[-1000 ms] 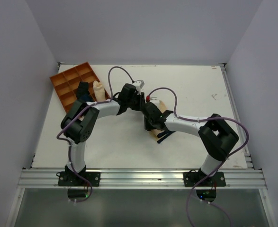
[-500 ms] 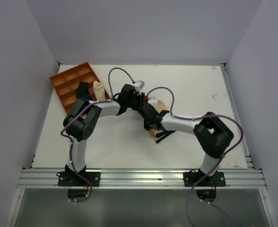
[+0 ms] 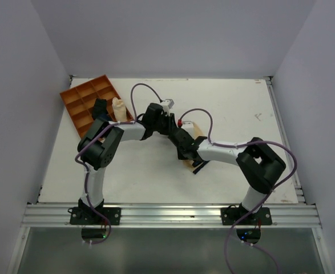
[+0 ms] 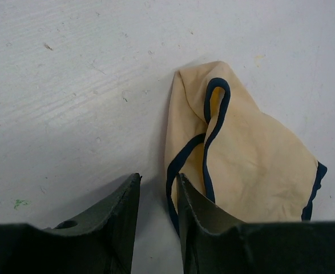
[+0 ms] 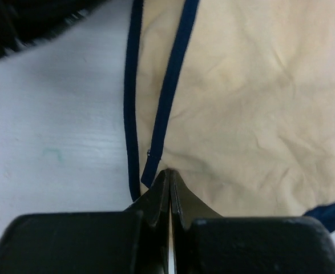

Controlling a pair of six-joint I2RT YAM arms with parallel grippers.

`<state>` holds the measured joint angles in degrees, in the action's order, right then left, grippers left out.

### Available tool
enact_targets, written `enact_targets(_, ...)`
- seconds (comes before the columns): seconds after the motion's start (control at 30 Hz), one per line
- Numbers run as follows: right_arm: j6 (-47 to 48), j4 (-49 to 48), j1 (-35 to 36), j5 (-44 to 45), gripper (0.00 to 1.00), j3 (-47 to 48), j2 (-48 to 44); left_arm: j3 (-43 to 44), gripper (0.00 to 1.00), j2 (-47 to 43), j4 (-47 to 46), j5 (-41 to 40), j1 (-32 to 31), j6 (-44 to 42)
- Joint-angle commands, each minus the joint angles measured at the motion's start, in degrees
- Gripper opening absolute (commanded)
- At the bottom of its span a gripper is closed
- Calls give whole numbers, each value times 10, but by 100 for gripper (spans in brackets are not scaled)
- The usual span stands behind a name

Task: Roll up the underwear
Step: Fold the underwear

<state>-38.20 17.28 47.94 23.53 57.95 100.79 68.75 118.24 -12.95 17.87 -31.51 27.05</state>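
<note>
We log right gripper [image 5: 169, 174] clamped on beige dark-trimmed cloth underwear [image 5: 241, 103], lower centre; left gripper [image 4: 158, 185] slightly apart beside its edge.

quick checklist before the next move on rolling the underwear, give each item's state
1. Underwear spread flat: not ok, it is folded over, with the dark band looped on top.
2. Right gripper shut at the cloth's edge: ok.
3. Cloth actually pinched by the right gripper: cannot tell.
4. Left gripper holding cloth: not ok, jaws slightly apart, nothing between them, one finger against the band.
5. Wrists apart from each other: cannot tell, they crowd together in the top view.
6. Orange tray out of the way: ok, at the far left corner.
</note>
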Motion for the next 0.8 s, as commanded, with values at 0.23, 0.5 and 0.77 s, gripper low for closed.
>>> enact_targets(0.23,45,45,-6,24,8,-79,-124,-69,37,-54,-68,23,5,20)
enact_targets(0.5,31,43,-6,17,26,-43,-137,-85,38,-52,-112,79,2,32)
enact_targets(0.77,22,22,-5,18,27,2,-47,-40,39,-11,-83,69,0,26)
